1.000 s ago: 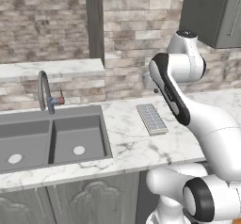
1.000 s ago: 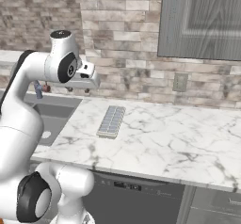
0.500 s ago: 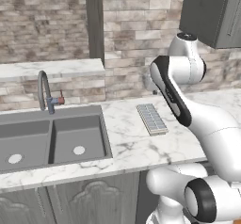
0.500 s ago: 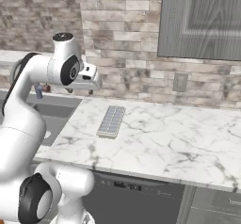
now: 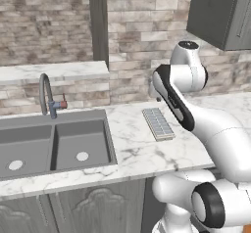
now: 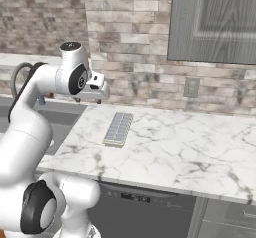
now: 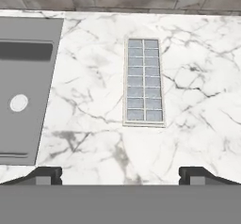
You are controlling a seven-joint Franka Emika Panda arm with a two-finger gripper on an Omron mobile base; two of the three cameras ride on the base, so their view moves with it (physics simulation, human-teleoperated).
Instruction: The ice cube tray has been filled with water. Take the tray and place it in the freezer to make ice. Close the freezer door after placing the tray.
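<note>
- Pictured on the marble counter (image 7: 89, 119): ice cube tray (image 7: 144, 82), flat and lengthwise, just right of the double sink (image 5: 54, 144) and well back from the near edge
- Filled with water (image 7: 143, 58), each small cell showing a pale blue-grey sheen; level resting spot apparently keeping it from spilling
- Poised high above the tray: gripper (image 7: 120, 176), fingertips (image 7: 44, 175) spread wide apart and holding nothing, apparently readied for a downward reach
- Hand camera aimed straight down, tray framed between and beyond the two tips, long sides running away from them; likely lined up for a pinch across the narrow width
- Seen behind: brick backsplash, grey faucet (image 5: 48, 95) at the far side of the sink, grey wall cabinet (image 6: 215, 22) up right, wall outlet (image 6: 190, 87) below it
- No brand, label or legible writing anywhere on tray, counter or cabinets
- Task judged barely begun: tray not yet lifted
</note>
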